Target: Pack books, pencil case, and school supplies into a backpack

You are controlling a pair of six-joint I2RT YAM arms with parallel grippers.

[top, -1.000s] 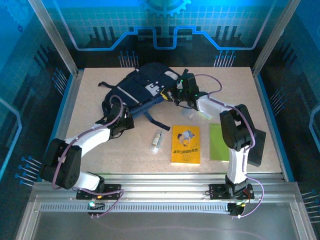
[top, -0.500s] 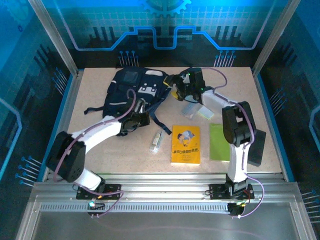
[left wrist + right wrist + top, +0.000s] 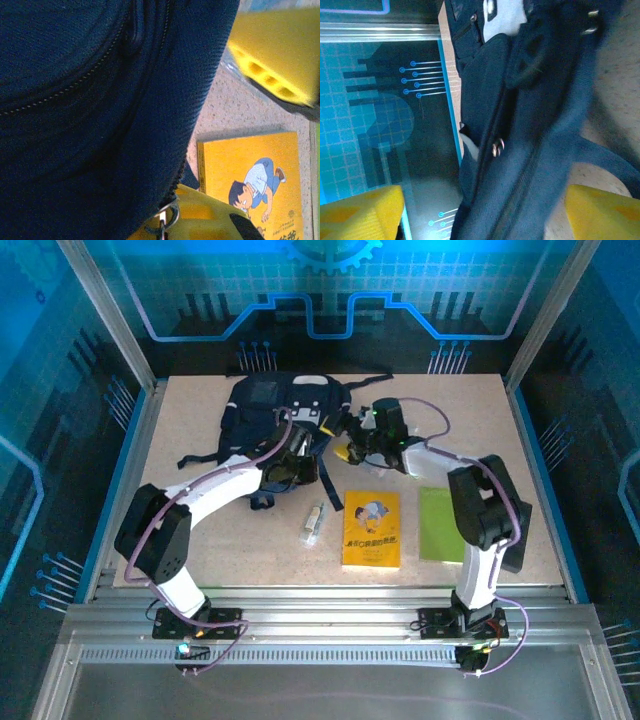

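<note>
Overhead, speckled beige table (image 3: 470, 410) inside blue-lit panel walls (image 3: 320, 290); left jaws tight on backpack (image 3: 262, 400), right jaws wide apart.

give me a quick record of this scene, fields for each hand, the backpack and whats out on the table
backpack: far side of the table, straps spread out
left hand: shut on backpack, by a zip pull
right hand: open, backpack fabric between its jaws
yellow book: flat on table, near side of backpack, not packed
green book: flat, right of yellow book, not packed
tube: on table, left of yellow book
</note>
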